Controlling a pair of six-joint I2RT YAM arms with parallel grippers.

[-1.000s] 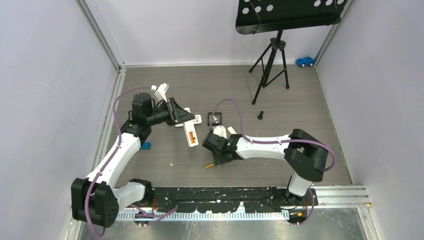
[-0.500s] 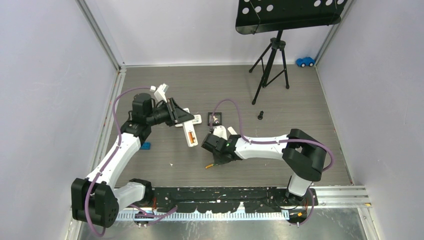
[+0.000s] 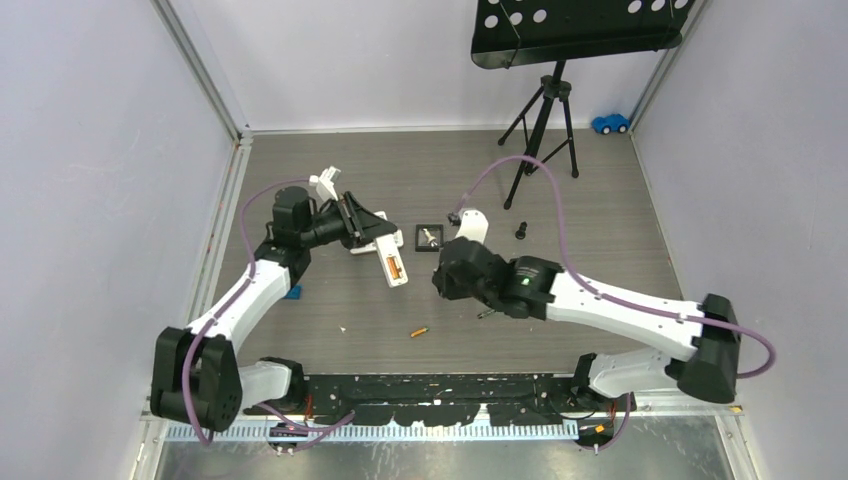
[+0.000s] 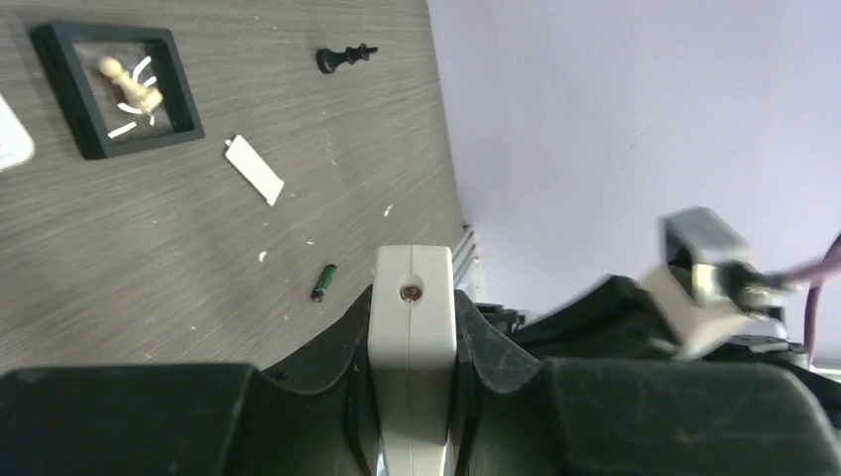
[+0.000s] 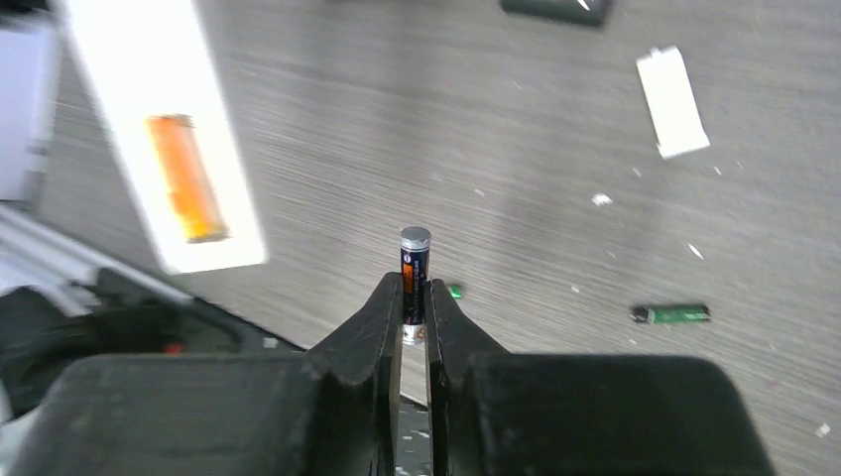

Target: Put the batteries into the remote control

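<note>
Up at ten o'clock from the right tool [image 5: 415,302], pinched shut on the foot of an upright dark battery [image 5: 415,260], the remote [image 5: 129,89] sits clamped in the left tool [image 4: 412,337], and so thin a hold could let it swivel and jam on the way in.

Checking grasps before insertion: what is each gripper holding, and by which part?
Left gripper: the remote, clamped across its sides near one end. Right gripper: a battery, pinched by its lower half, capped tip sticking out.
</note>
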